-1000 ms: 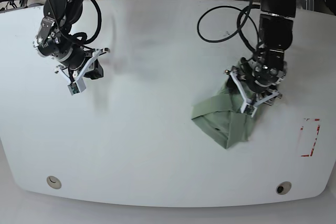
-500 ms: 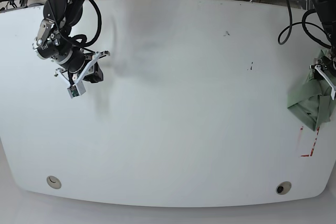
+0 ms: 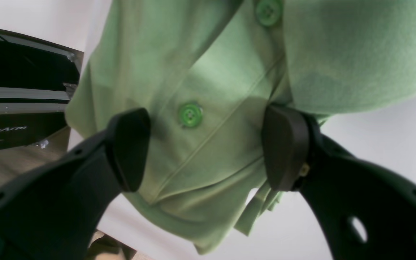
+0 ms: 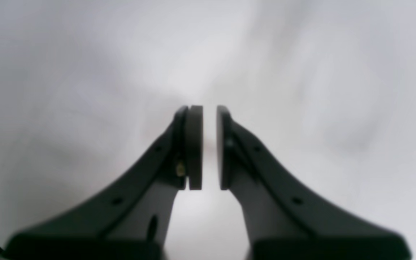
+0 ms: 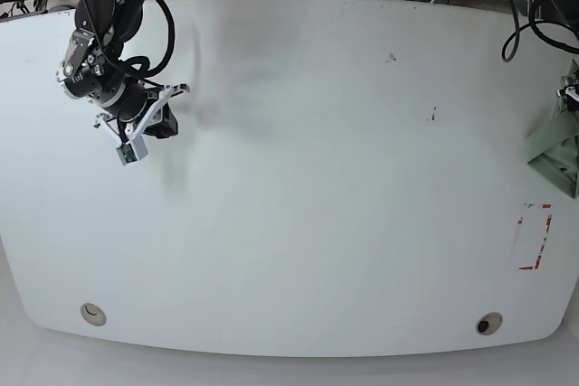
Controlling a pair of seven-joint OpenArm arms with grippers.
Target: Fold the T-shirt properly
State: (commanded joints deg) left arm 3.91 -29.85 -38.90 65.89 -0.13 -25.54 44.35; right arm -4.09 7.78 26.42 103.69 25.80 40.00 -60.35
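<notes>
The T-shirt (image 3: pixel 229 90) is pale green with a buttoned placket and fills the left wrist view. In the base view the T-shirt (image 5: pixel 556 149) lies bunched at the table's far right edge, partly cut off by the frame. My left gripper (image 3: pixel 208 144) is open. Its pads stand wide apart against the fabric, and the placket lies flat between them. In the base view that gripper (image 5: pixel 570 92) barely shows at the edge. My right gripper (image 4: pixel 208 148) (image 5: pixel 161 124) hovers over bare table at the far left. Only a thin gap separates its pads, and nothing is between them.
The white table (image 5: pixel 289 223) spans the base view. Red tape marks (image 5: pixel 536 237) sit near its right edge, just below the shirt. Two round holes (image 5: pixel 90 314) (image 5: pixel 488 324) lie along the front edge. Cables and a black arm base stand beyond the far side.
My left gripper has swept the shirt from right of the table's centre out to its far right edge. The right arm has hardly moved.
</notes>
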